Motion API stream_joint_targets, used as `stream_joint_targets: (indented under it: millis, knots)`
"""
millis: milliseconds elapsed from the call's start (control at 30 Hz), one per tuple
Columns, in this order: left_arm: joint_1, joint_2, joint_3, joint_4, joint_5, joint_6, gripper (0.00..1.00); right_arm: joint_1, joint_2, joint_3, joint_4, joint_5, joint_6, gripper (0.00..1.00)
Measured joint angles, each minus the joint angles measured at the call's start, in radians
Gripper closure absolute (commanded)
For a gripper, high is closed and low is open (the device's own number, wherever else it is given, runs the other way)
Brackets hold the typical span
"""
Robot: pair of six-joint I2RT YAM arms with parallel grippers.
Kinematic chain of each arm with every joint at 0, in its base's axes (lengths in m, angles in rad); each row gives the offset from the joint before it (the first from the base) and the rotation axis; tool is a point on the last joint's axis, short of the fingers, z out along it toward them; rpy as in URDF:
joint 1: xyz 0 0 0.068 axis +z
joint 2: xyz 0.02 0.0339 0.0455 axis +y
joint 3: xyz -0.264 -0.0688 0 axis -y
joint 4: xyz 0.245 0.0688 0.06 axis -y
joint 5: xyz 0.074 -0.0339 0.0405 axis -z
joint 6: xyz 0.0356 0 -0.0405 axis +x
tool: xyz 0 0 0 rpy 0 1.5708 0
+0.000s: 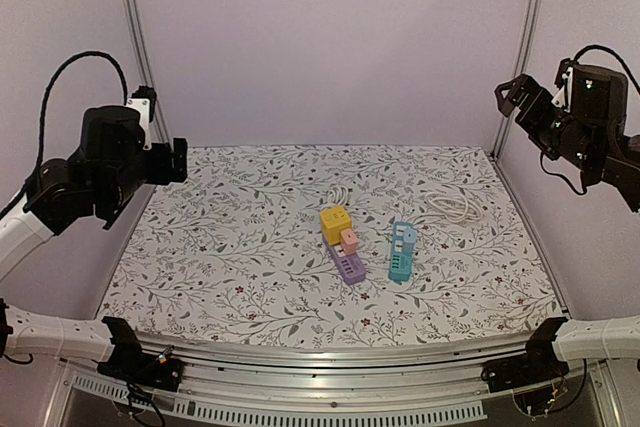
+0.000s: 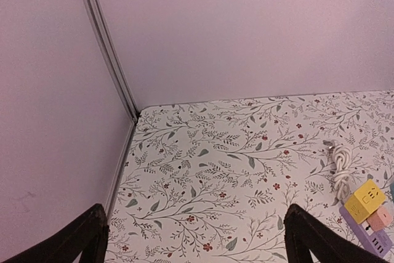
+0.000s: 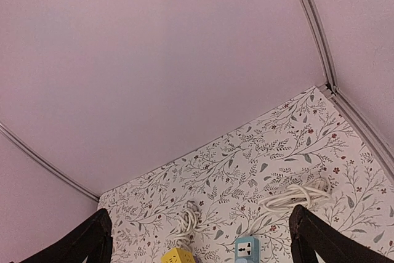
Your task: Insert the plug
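Observation:
In the middle of the floral table, the top view shows a yellow socket cube [image 1: 335, 223], a small pink block [image 1: 349, 240] and a purple socket strip [image 1: 350, 268] packed together. A blue socket strip [image 1: 402, 251] lies just to their right. One coiled white cable [image 1: 340, 193] lies behind the cube and another white cable [image 1: 450, 209] behind the blue strip. In the left wrist view the coiled cable [image 2: 341, 167] ends in a small grey piece [image 2: 328, 145] that looks like the plug. My left gripper [image 1: 178, 160] [image 2: 194, 214] and right gripper [image 1: 512, 95] [image 3: 200, 214] hang open and empty, high at either side.
Plain pale walls with metal corner posts [image 1: 135, 37] close the table on three sides. A metal rail [image 1: 330, 357] runs along the near edge, with both arm bases at its ends.

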Motion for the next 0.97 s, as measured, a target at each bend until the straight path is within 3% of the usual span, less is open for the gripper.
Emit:
stream_joint_targets:
  millis: [967]
  knots:
    - [0.025,0.003,-0.046,0.019,0.019,-0.038,0.01,0.000,0.098,0.012,0.081,-0.079,-0.114,0.01]
